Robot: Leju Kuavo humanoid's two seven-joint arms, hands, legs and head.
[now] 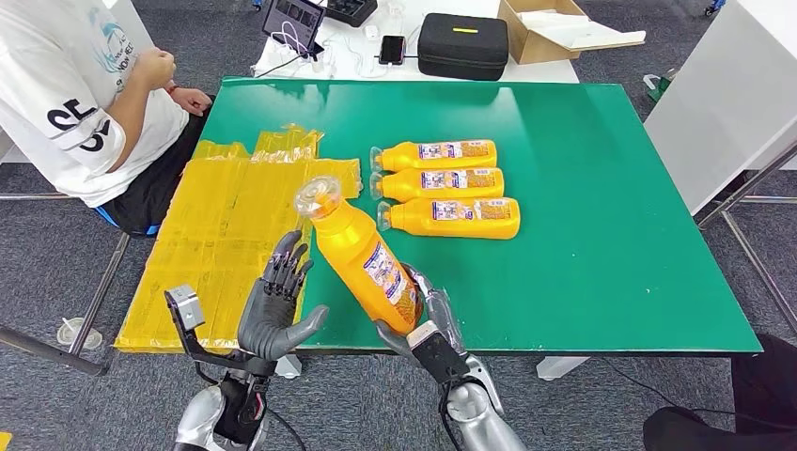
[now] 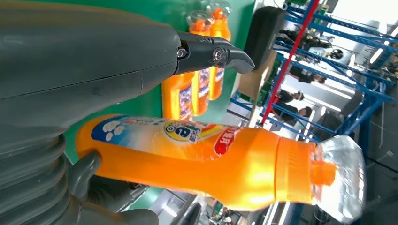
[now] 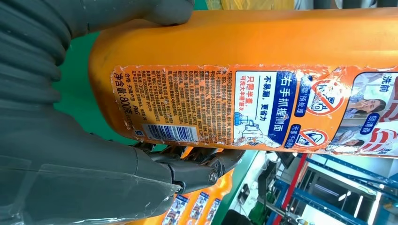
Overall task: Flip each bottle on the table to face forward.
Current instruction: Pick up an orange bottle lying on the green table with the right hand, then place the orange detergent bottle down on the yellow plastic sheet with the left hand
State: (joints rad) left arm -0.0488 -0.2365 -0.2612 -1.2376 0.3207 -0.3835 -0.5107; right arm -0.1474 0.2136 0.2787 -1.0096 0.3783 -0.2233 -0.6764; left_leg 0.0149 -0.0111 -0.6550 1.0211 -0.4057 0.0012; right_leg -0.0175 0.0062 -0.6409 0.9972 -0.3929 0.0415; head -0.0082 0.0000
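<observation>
My right hand (image 1: 428,324) grips the base of an orange bottle (image 1: 362,254) with a clear cap, held tilted above the near table edge, cap up and to the left. Its back label (image 3: 244,110) faces the right wrist camera; the front label (image 2: 164,133) faces the left wrist camera. My left hand (image 1: 277,305) is open just left of the bottle, fingers spread, not touching it. Three more orange bottles (image 1: 442,183) lie side by side on the green table (image 1: 601,188), caps pointing left, labels up.
Yellow sheets (image 1: 226,235) cover the table's left part. A person in a white shirt (image 1: 66,85) sits at the far left corner. Behind the table stand a black case (image 1: 462,42), a cardboard box (image 1: 550,28) and a phone (image 1: 392,47).
</observation>
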